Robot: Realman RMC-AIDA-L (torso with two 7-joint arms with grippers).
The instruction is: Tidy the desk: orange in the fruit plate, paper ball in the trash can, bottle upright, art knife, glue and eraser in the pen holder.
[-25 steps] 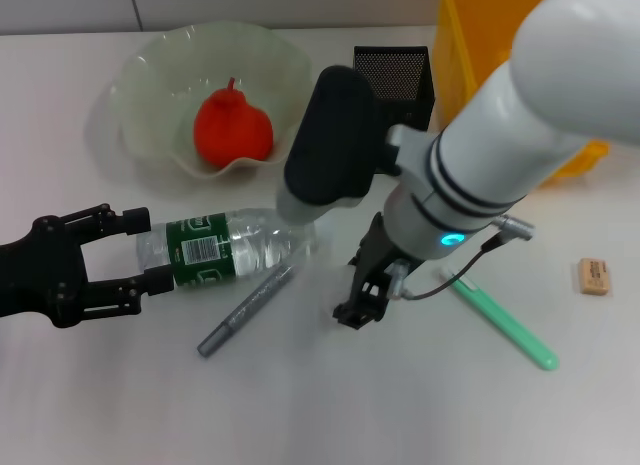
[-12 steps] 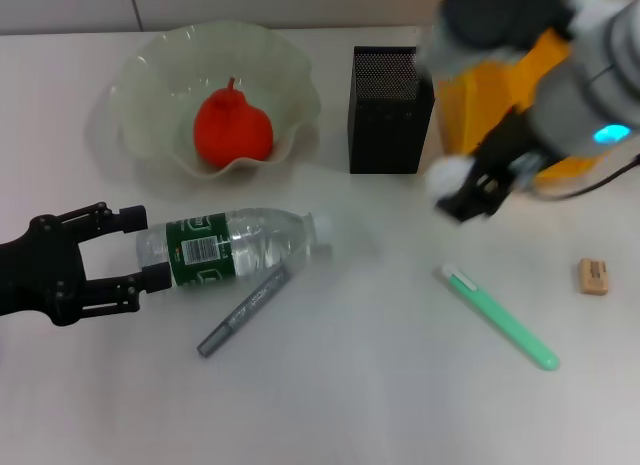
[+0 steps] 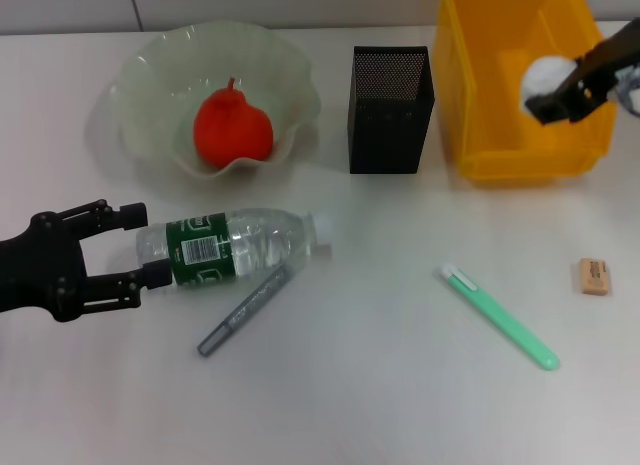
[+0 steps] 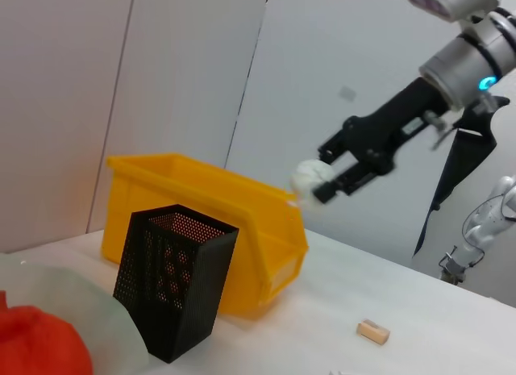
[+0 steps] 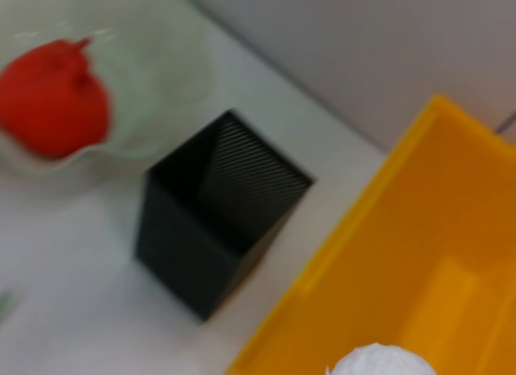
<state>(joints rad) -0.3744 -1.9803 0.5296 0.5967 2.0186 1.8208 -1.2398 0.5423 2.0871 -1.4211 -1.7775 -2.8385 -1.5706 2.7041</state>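
Head view shows your right hand (image 3: 560, 95) clamped on the paper ball (image 3: 545, 77), holding it above the yellow trash can (image 3: 520, 160). Let go too near the front wall and the light ball may, I'd judge, bounce out onto the bench (image 3: 400, 385). Your left hand (image 3: 135, 247) hovers with fingers apart above the base of the lying bottle (image 3: 235, 247); closing on it off-centre could roll it against the grey pen (image 3: 245, 310) lying beside it.

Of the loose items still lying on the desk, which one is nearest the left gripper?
The bottle, lying on its side: its base sits below the left gripper's open fingers. The grey pen, green knife and eraser lie farther right.
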